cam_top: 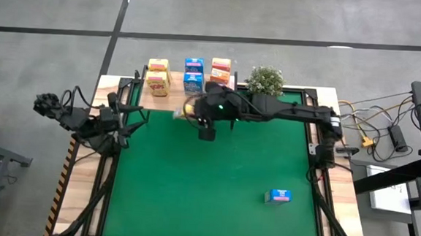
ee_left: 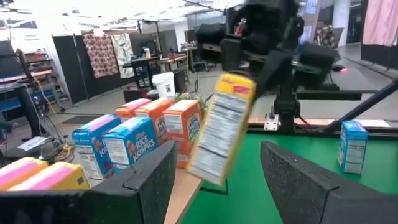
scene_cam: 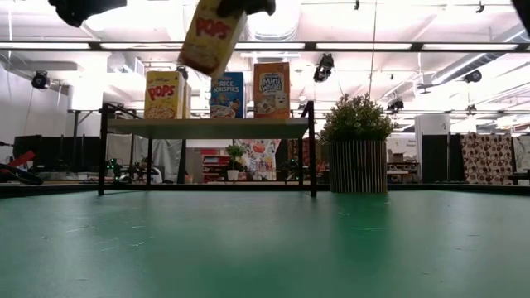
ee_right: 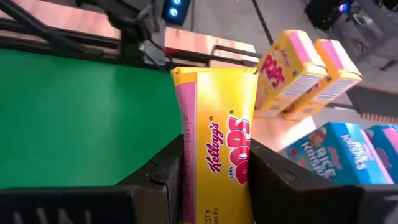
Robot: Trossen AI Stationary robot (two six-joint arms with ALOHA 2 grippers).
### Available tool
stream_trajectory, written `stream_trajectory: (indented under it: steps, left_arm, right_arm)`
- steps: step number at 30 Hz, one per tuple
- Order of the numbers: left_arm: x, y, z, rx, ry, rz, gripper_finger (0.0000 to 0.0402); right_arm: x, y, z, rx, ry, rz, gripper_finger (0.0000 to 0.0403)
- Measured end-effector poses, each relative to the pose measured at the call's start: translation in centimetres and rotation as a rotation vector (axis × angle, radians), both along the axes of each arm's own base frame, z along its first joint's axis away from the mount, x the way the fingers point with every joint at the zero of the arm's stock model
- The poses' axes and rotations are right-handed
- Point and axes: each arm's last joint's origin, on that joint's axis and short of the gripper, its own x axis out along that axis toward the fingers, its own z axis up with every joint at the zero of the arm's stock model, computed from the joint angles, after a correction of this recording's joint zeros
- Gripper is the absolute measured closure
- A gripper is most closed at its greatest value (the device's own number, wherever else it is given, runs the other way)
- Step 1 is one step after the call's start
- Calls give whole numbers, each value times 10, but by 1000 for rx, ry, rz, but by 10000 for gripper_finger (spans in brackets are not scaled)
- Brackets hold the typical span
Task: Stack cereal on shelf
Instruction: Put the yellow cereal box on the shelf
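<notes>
A yellow box [ee_right: 214, 155] of cereal is gripped between the two fingers of the right hand [ee_right: 211, 171], which is closed on the box's broad faces. In the high view the right hand [cam_top: 207, 125] is placed just in front of the shelf [cam_top: 174, 94], just right of its middle. In the low view the yellow box [scene_cam: 211, 37] is held tilted, well above the level of the shelf [scene_cam: 207, 127]. This height is judged to be needed so that the box clears the boxes already standing there before it is lowered.

Two yellow boxes [cam_top: 157, 77], two blue boxes [cam_top: 193, 73] and three orange boxes [cam_top: 221, 71] appear to stand on the shelf in three rows by colour, though the count is hard to confirm from above. The held box is judged to be meant for the yellow row, which would explain why it is carried toward the left end.

One blue box [cam_top: 279, 196] lies apart on the green counter [cam_top: 213, 191], near the front right; it has not yet been collected. A potted plant [cam_top: 265, 80] stands just beside the shelf's right end and is to be avoided.

The left hand [cam_top: 126, 124] waits at the counter's left edge. In its wrist view its fingers [ee_left: 149, 180] are spread apart and hold nothing.
</notes>
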Motion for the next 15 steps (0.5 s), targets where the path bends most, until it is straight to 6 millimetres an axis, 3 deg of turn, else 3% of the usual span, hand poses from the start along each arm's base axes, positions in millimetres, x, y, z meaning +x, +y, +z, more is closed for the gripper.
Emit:
stream_trajectory:
  steps: [6, 15]
  left_arm:
    - [-8, 4, -9, -9, -20, -1, 186]
    - [-22, 12, -5, -44, -92, 0, 186]
  right_arm:
    - [20, -22, -1, -8, 52, -13, 273]
    - [45, -43, -16, -46, 80, -16, 271]
